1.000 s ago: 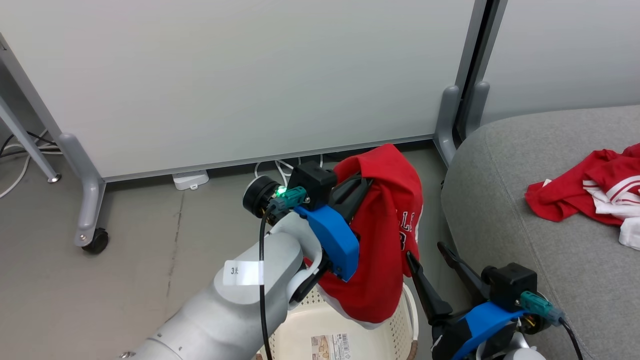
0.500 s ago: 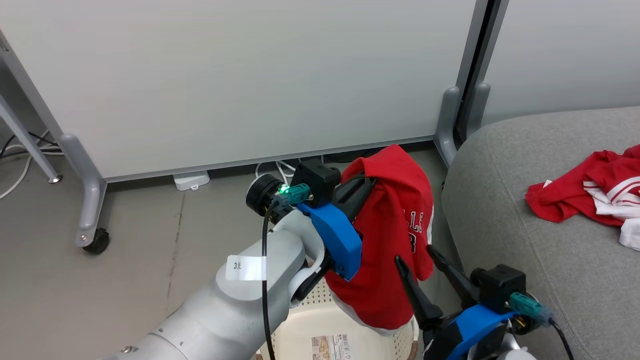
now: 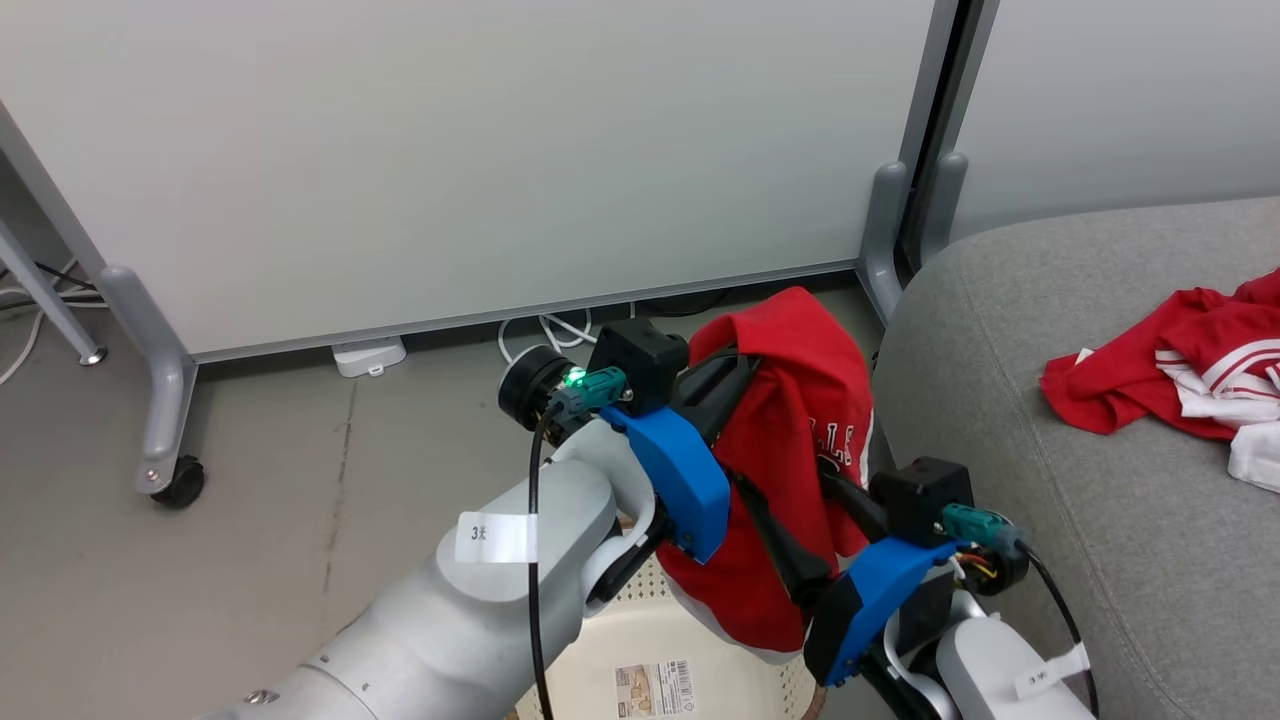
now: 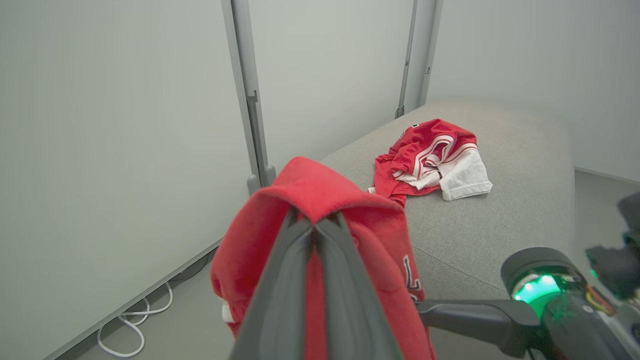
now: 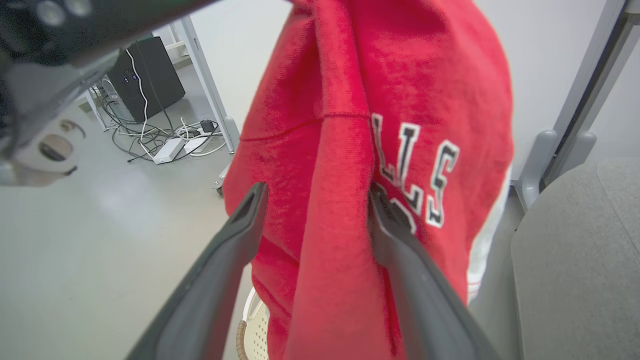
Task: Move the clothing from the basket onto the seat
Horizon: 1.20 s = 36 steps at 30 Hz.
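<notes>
We see the big grey seat (image 3: 1010, 420) at 3 o'clock in the head view. The white basket (image 3: 600, 660) sits low at 6 o'clock. The hanging red top (image 3: 800, 400) is up in the air above the basket, just beside the seat's edge. The crumpled red top (image 3: 1150, 375) lies on the seat, far out at 3 o'clock. Our left gripper (image 4: 315, 223) is pinched tight on the hanging red top's top fold. Our right gripper (image 5: 317, 192) is spread wide, with 1 finger on each side of the cloth.

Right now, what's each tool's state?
Left tool: shut on the red garment.
Right tool: open, straddling a hanging fold of it.
</notes>
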### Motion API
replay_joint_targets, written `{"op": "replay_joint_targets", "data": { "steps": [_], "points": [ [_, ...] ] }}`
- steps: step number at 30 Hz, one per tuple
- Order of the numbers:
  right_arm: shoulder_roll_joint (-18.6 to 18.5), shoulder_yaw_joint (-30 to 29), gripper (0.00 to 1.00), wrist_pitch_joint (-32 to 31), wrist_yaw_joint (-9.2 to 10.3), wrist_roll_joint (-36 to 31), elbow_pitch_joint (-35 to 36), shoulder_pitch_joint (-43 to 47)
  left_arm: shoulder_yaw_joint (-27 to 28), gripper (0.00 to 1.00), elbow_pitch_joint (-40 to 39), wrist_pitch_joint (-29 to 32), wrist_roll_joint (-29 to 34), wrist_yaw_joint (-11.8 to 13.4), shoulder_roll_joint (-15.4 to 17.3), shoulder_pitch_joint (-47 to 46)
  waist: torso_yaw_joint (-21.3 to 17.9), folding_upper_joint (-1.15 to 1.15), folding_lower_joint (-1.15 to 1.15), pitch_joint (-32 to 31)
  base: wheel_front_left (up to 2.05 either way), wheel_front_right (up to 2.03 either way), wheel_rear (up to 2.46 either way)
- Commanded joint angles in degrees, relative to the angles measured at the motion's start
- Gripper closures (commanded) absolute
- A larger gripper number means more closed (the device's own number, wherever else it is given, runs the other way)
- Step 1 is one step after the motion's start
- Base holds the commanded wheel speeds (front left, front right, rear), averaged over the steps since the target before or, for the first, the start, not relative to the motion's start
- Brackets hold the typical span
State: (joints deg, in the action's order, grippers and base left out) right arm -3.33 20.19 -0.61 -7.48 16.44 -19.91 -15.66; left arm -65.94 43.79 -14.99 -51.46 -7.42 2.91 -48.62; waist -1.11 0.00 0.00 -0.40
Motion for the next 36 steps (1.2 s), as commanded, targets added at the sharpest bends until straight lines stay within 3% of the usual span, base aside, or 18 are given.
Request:
{"op": "replay_joint_targets", "data": {
  "steps": [1, 13, 14, 16, 36],
  "points": [
    [-0.24, 0.15, 0.00, 0.08, -0.03, 0.35, -1.01, -1.34, -0.28, 1.00, -0.29, -0.28, -0.29, -0.04, -0.02, -1.11, 0.05, 0.00, 0.00, 0.02, 0.00, 0.00, 0.00],
    [0.34, 3.74, 0.00, 2.10, -0.03, 2.57, -15.65, -11.02, -1.57, 1.00, -2.19, -0.29, -1.12, -0.05, -0.03, -1.28, 0.49, 0.00, 0.00, -0.24, 0.00, 0.00, 0.00],
    [0.35, 4.16, 0.46, 2.39, -0.02, 2.94, -16.71, -11.73, -1.56, 1.00, -2.26, -0.29, -1.21, -0.05, -0.03, -1.29, 0.46, 0.00, 0.00, -0.29, 0.00, 0.00, 0.00],
    [0.42, 5.21, 1.00, 3.25, -0.03, 3.64, -18.53, -13.04, -1.59, 1.00, -2.37, -0.29, -1.22, -0.06, -0.02, -1.21, 0.43, 0.00, 0.00, -0.43, 0.00, 0.00, 0.00],
    [0.48, 10.29, 1.00, 9.45, -0.02, 9.15, -26.75, -16.89, -0.82, 1.00, -1.12, -0.29, -1.18, -0.07, -0.03, 0.19, -0.76, 0.00, 0.00, -1.21, 0.00, 0.00, 0.00]
  ]
}}
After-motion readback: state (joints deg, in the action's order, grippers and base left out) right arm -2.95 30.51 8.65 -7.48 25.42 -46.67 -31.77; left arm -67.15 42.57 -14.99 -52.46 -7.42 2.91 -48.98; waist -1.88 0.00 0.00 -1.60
